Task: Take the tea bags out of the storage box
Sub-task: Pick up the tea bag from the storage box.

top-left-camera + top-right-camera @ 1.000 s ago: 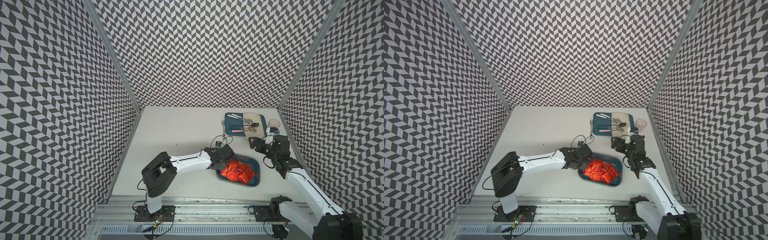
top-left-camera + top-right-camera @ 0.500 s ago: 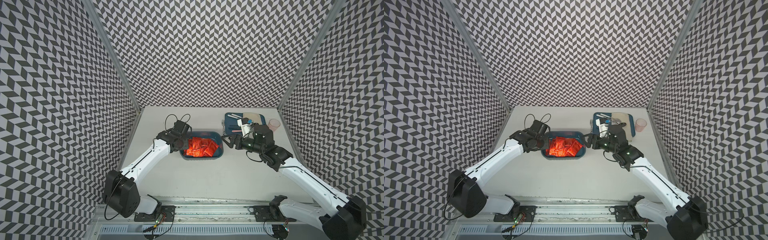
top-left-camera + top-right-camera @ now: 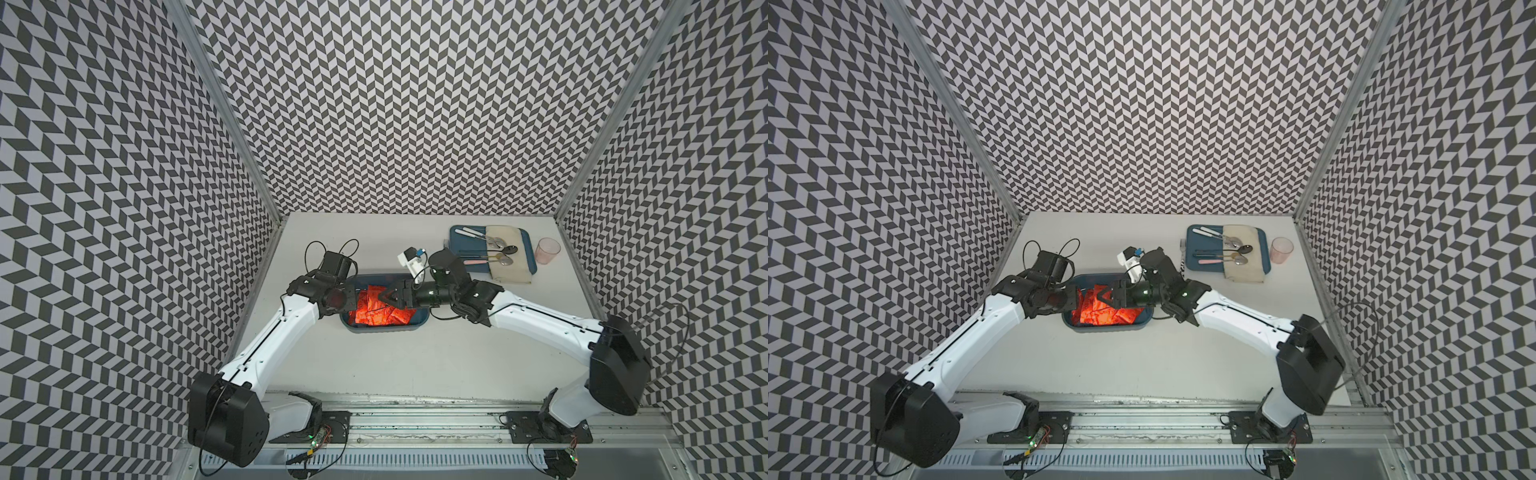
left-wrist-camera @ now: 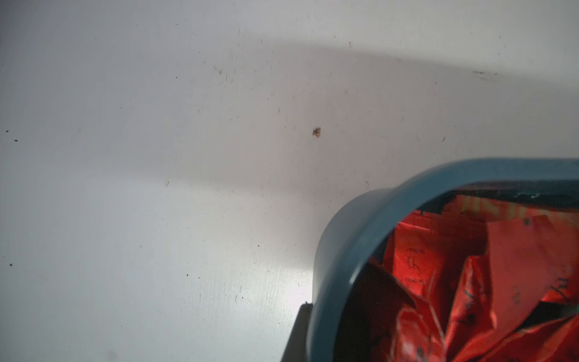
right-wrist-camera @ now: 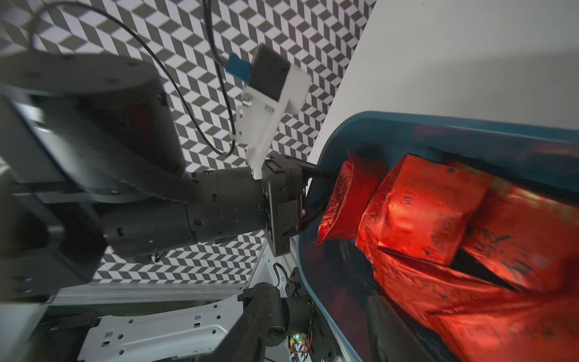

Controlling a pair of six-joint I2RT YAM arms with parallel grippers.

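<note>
Beneath the right claw (image 3: 384, 296), whose jaws stood partly apart, the tea bags (image 3: 376, 319) lay heaped inside the storage box (image 3: 384, 329); the left claw (image 3: 348, 296) was clamped on the box's end wall.

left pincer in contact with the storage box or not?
Touching. The right wrist view shows the left pincer clamped over the end rim of the storage box.

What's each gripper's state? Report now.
Left gripper: closed on the storage box rim.
Right gripper: above the tea bags; partly open and empty.
</note>
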